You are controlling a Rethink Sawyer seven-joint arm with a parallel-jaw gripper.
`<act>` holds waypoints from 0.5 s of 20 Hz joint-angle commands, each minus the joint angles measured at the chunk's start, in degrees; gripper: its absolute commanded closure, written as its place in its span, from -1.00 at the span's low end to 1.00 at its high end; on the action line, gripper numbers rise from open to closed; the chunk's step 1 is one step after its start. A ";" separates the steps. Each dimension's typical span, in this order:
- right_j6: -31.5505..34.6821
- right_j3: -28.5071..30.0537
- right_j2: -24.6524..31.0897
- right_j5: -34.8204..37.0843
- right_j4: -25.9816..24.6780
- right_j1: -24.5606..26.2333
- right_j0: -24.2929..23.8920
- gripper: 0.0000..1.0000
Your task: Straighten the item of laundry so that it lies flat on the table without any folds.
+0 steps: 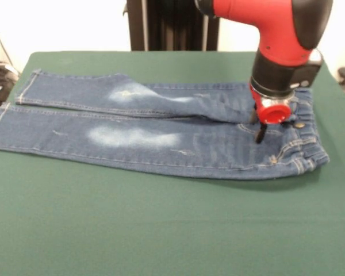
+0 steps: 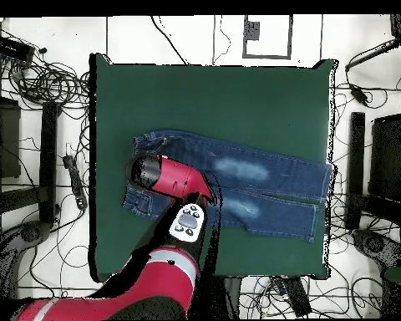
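The blue denim jeans [image 1: 138, 138] lie spread on the dark green table [image 1: 161, 230], with the elastic waistband at the right and both legs running left. The far leg has a small wrinkle near the crotch. The leg ends reach the table's left edge. My gripper [image 1: 257, 129] hangs under the red arm, low over the jeans just left of the waistband, at or very near the cloth. In the overhead view the jeans [image 2: 262, 188] lie across the table [image 2: 237, 92], and the arm's red head [image 2: 158, 174] covers the waistband end and hides the gripper.
The black pedestal [image 1: 172, 23] stands at the table's far side. Cables and dark equipment [image 2: 37, 84] lie on the floor around the table. Wide green surface lies in front of the jeans [image 1: 161, 218].
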 commanded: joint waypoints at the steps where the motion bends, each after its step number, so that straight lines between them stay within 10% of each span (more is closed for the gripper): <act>1: 11.69 -3.91 13.52 4.85 6.15 3.24 7.65 -1.00; 10: 20.03 -13.13 1.77 13.22 5.28 7.98 15.61 -1.00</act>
